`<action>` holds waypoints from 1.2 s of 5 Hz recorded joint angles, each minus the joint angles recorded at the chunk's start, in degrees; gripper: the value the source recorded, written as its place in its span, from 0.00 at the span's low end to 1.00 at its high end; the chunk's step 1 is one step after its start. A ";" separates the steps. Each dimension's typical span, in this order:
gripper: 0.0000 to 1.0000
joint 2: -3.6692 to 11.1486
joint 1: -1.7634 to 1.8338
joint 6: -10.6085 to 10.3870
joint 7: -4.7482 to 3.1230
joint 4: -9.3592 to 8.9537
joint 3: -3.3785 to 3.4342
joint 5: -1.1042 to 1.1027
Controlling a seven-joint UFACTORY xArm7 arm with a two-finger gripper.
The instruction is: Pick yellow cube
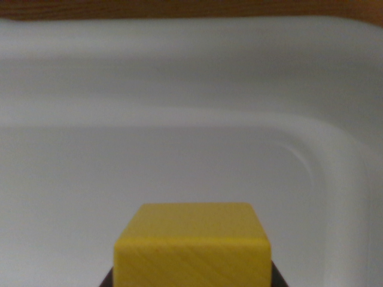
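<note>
The yellow cube (192,245) fills the bottom middle of the wrist view, with its top face and near face showing. Dark parts of my gripper (192,280) peek out at the cube's lower left and lower right corners, pressed against its sides, so the gripper is shut on the cube. Most of the fingers are cut off by the bottom edge. The cube sits over the floor of a white tray (179,119); I cannot tell whether it touches the floor.
The tray's raised wall runs across the top and curves down the right side (353,179). A strip of brown wood surface (179,7) shows beyond the far rim.
</note>
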 joint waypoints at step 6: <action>1.00 -1.78 -0.07 8.04 0.50 6.27 -0.11 -0.25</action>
